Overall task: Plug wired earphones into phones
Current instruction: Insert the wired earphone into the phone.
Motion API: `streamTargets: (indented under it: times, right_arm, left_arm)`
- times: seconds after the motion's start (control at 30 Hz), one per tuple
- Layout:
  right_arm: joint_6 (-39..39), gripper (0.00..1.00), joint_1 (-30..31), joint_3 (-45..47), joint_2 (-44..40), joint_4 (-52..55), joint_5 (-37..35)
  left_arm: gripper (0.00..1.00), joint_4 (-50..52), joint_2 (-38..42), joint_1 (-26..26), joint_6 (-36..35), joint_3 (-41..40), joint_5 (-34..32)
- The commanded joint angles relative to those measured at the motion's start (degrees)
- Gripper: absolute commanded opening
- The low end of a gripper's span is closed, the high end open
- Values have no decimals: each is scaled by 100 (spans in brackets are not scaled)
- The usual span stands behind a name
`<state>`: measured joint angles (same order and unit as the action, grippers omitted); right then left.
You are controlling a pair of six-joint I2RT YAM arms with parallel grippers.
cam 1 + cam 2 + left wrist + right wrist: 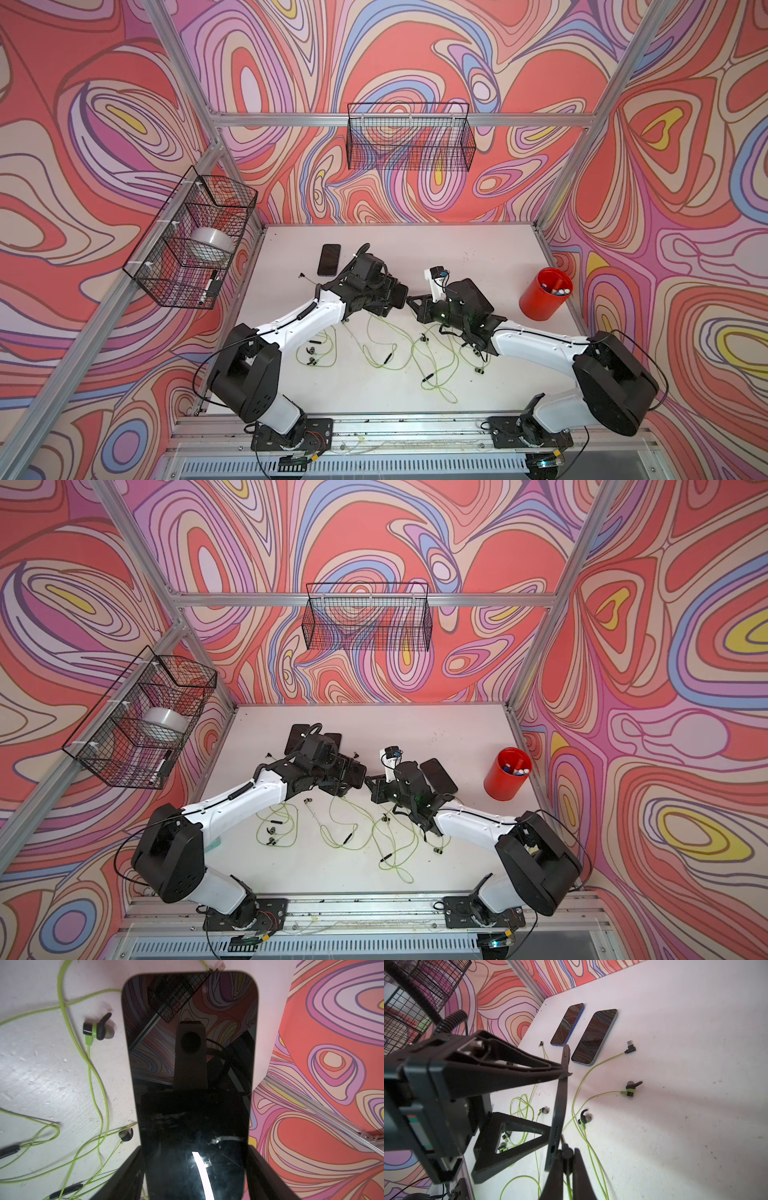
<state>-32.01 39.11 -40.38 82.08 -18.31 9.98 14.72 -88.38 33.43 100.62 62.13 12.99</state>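
My left gripper (194,1167) is shut across the width of a black phone (191,1064), held off the table at mid-table (401,293). My right gripper (567,1152) is shut on the dark plug (566,1152) of a yellow-green earphone cord. The plug sits right beside the held phone's end edge (552,1148), outside its port. Two more phones (568,1024) (595,1036) lie flat at the far left, and another phone (440,777) lies by the right arm. Other earphones (399,353) sprawl over the near table, with a loose plug (630,1048) and earbud (97,1030).
A red cup (545,293) with pens stands at the table's right edge. A wire basket (195,237) holding a tape roll hangs on the left wall, and another basket (409,137) hangs on the back wall. Cords cross the table between both arms.
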Motion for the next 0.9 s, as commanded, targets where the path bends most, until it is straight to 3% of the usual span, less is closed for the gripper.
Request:
streamTargets:
  times: [0.0, 0.87]
  right_arm:
    - [124, 0, 37, 45, -343, 188, -184]
    - [-7, 0, 35, -26, 73, 0, 57]
  left_arm:
    - [0, -268, 8, 23, 54, -4, -91]
    - [0, -451, -50, 32, 82, -30, 26]
